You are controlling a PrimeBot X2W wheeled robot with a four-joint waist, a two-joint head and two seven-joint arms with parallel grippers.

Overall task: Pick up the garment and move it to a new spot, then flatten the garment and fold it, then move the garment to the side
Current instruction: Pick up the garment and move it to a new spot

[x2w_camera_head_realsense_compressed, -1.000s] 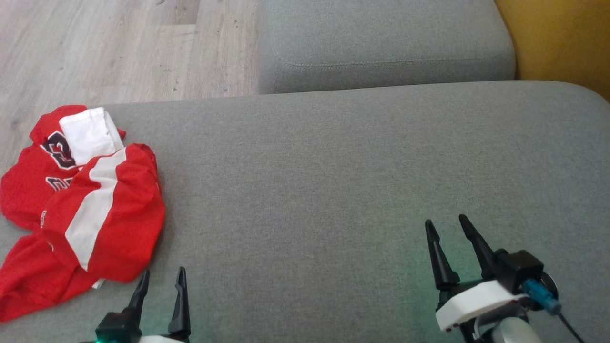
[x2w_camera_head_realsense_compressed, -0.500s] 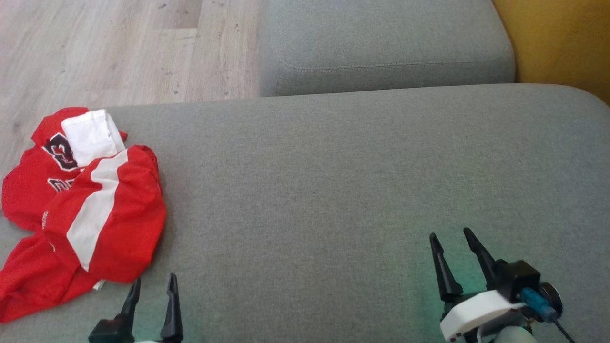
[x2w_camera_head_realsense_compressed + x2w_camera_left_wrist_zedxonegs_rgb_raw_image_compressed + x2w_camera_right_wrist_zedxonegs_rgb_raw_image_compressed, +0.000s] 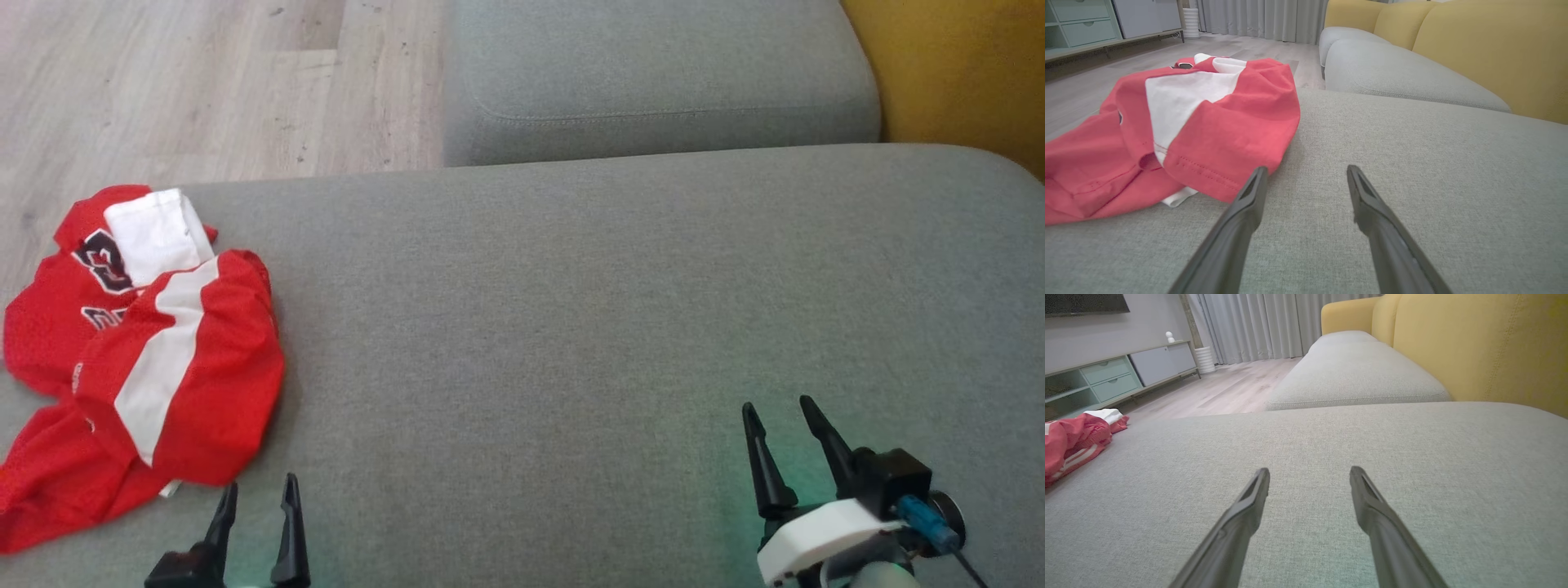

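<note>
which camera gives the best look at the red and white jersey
The head view: it looks down on nearly the whole jersey, white stripe and dark numerals included, at the left of the grey cushion. The left wrist view sees its near hem close and low; the right wrist view catches a strip at that view's left edge.

A home living room: a grey-seated sofa (image 3: 571, 327) with yellow backrests (image 3: 1474, 343), a pale wood-plank floor (image 3: 204, 82), long grey curtains (image 3: 1257, 322), and a low drawer cabinet (image 3: 1106, 375) beneath what may be a television (image 3: 1086, 302).
</note>
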